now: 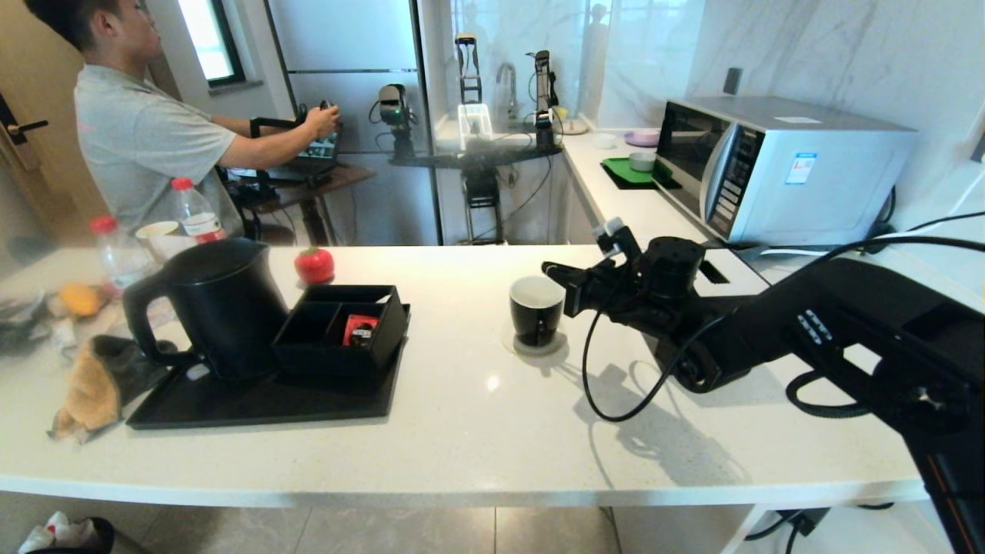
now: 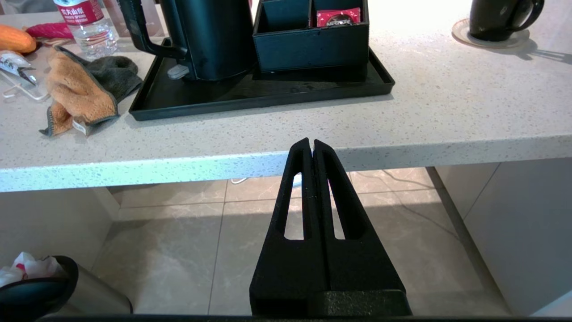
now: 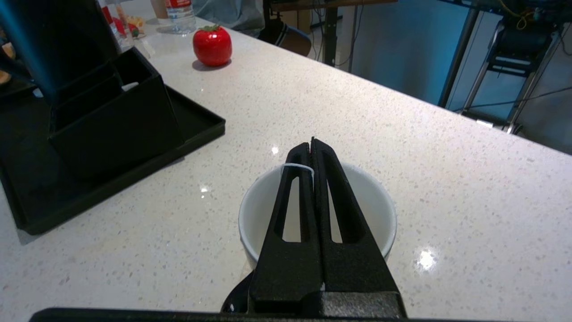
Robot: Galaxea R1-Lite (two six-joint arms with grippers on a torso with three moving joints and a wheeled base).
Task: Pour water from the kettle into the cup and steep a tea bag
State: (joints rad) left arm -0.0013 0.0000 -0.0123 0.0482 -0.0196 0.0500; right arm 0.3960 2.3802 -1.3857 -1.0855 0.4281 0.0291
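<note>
The black cup [image 1: 536, 308] with a white inside [image 3: 373, 201] stands on a round coaster at the counter's middle. My right gripper [image 3: 312, 144] hovers just over its rim, shut, with the tea bag's thin white string [image 3: 297, 166] looped over one finger and pinched between the two. The pouch and paper tag are hidden. In the head view the right gripper [image 1: 549, 270] sits at the cup's right edge. The matte black kettle [image 1: 219, 304] stands on a black tray [image 1: 254, 402] to the left. My left gripper [image 2: 311, 144] is shut and holds nothing, parked below the counter's front edge.
A black organizer box [image 1: 342, 327] with a red packet [image 1: 360, 328] shares the tray. An orange-grey cloth [image 1: 96, 385], red-capped bottles [image 1: 196, 211], a paper cup [image 1: 158, 231] and a red tomato [image 1: 314, 265] lie left and behind. A microwave [image 1: 777, 165] stands back right. A person stands far left.
</note>
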